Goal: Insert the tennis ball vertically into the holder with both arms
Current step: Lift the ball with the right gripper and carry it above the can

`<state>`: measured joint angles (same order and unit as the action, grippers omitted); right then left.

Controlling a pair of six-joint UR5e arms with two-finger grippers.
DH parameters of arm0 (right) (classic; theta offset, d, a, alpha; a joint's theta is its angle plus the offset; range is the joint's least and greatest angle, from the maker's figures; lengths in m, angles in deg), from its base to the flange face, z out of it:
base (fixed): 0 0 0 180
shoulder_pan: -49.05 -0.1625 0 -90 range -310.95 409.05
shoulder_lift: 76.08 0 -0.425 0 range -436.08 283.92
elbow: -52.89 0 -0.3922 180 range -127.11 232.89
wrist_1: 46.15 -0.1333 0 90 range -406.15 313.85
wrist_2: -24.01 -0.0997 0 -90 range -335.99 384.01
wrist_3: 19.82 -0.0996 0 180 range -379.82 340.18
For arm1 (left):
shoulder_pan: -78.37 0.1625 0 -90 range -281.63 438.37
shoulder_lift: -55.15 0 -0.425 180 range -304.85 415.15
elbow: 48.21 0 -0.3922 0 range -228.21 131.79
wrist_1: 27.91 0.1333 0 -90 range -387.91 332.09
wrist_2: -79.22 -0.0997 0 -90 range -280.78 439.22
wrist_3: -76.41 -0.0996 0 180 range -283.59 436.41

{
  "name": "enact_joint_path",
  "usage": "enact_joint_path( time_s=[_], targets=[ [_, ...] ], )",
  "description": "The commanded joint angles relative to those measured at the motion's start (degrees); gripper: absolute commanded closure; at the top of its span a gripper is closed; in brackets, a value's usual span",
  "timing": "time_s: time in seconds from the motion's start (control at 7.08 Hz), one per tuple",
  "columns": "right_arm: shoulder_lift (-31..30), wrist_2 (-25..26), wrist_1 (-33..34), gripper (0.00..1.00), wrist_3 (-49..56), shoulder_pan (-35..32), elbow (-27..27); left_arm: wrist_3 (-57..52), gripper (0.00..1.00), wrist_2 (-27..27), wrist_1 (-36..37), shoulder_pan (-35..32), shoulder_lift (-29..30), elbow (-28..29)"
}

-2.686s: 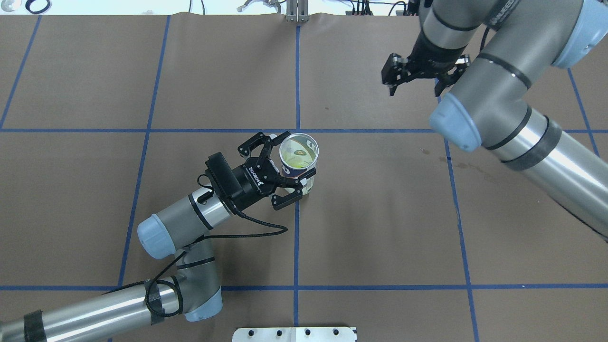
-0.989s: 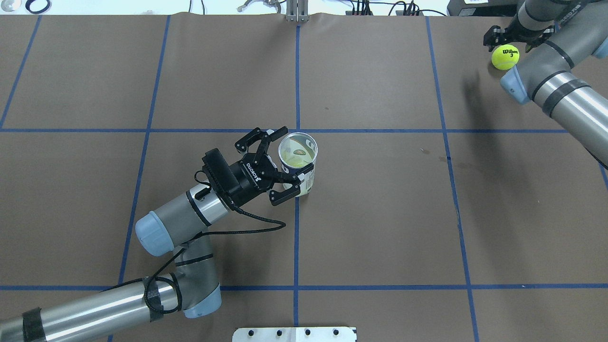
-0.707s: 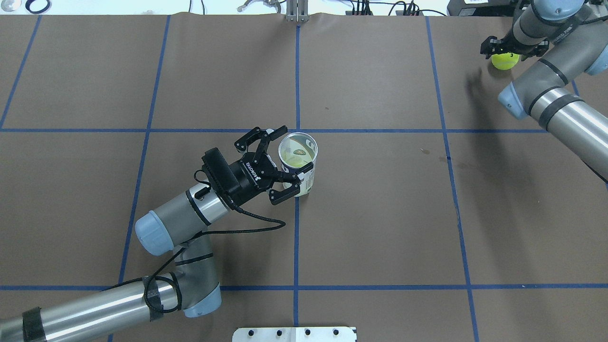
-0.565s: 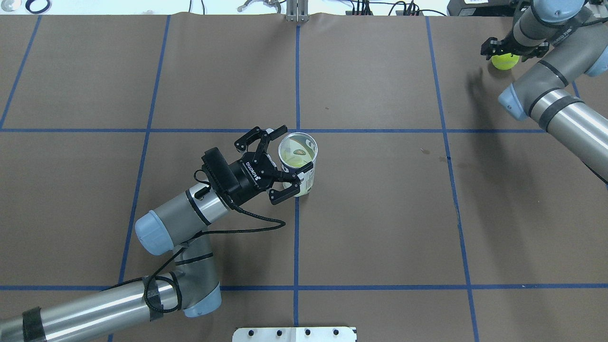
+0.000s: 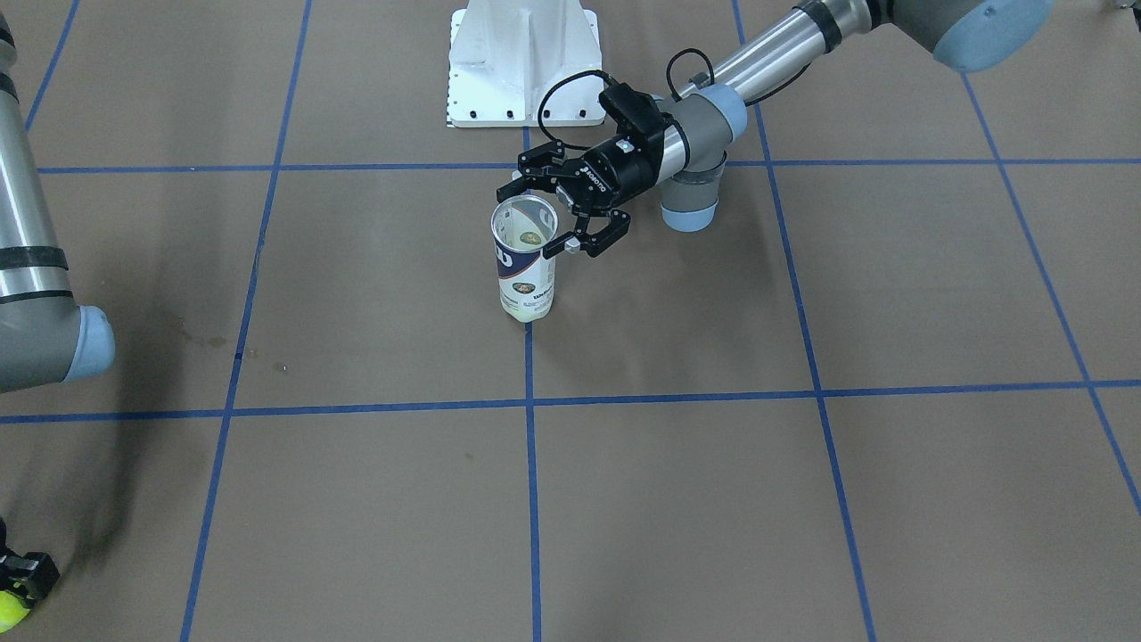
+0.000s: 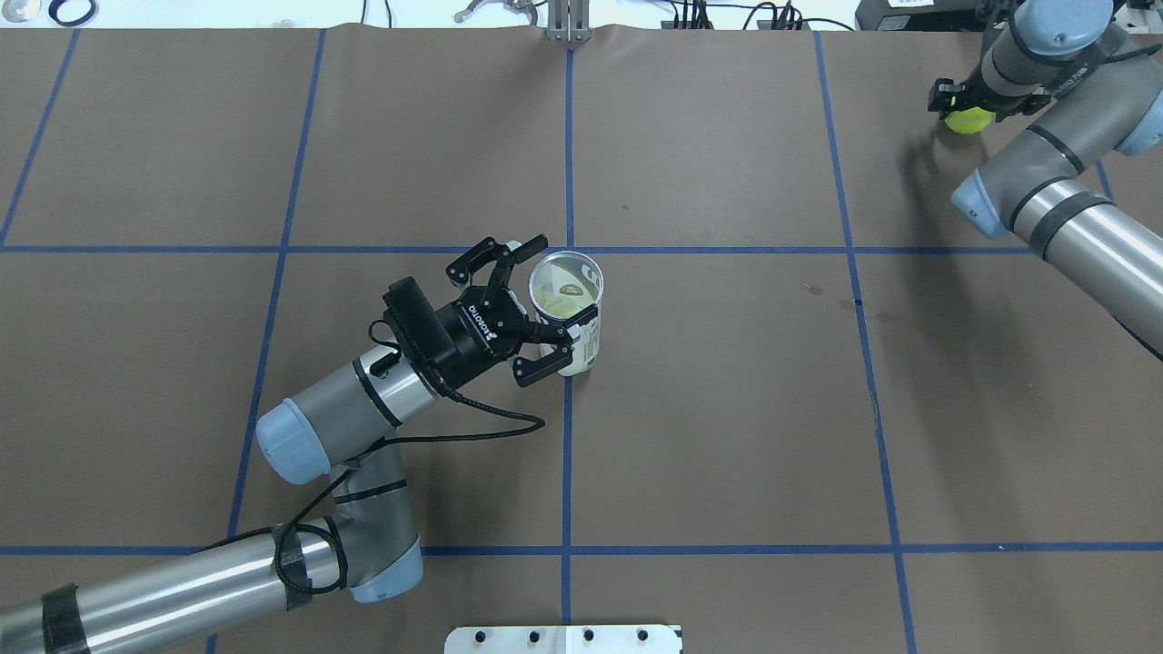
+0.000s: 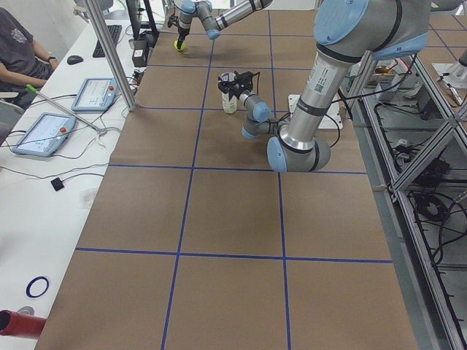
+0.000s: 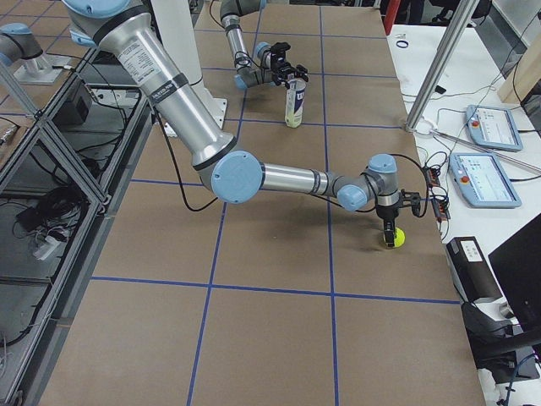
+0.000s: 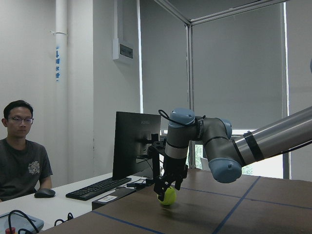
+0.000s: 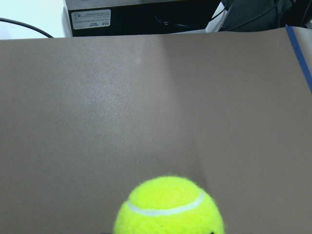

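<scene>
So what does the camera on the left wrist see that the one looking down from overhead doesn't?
Only the left wrist view shows a seated man, a monitor and a keyboard. Only the overhead view shows the holder, the left gripper around it with jaws spread, and the left arm. Both show the right arm and the right gripper at the tennis ball on the table.

Upright open holder (image 6: 570,309); far-corner tennis ball (image 6: 967,119).
</scene>
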<state>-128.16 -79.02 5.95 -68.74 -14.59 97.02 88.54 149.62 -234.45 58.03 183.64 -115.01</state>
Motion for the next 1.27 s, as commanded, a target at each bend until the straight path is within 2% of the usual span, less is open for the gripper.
enact_joint_path(
  time_s=[0.0,0.14,0.42,0.57,0.71,0.99,1.13],
  targets=[
    [0.0,0.0,0.1,1.00,-0.3,-0.1,0.7,0.0,0.01,0.0,0.0,0.0,0.0,0.0],
    [-1.2,-0.8,1.1,1.00,-1.2,-0.3,6.7,0.0,0.01,0.0,0.0,0.0,0.0,0.0],
    [-6.0,-2.8,17.8,1.00,-12.0,4.4,30.0,0.0,0.01,-0.1,0.1,0.2,0.0,0.1],
    [-7.5,-4.8,24.3,1.00,-13.7,6.1,37.9,0.0,0.01,-0.1,0.2,0.3,0.0,0.2],
    [-7.5,-7.4,28.5,1.00,-15.9,6.2,42.8,0.0,0.01,-0.1,0.9,0.3,0.0,0.2],
    [-7.3,-13.9,41.1,1.00,-19.3,8.3,56.8,0.0,0.01,-0.1,1.7,0.3,0.1,0.1],
    [-6.6,-14.3,45.8,1.00,-23.4,10.7,62.4,0.0,0.01,-0.1,1.8,0.3,0.1,0.2]
  ],
)
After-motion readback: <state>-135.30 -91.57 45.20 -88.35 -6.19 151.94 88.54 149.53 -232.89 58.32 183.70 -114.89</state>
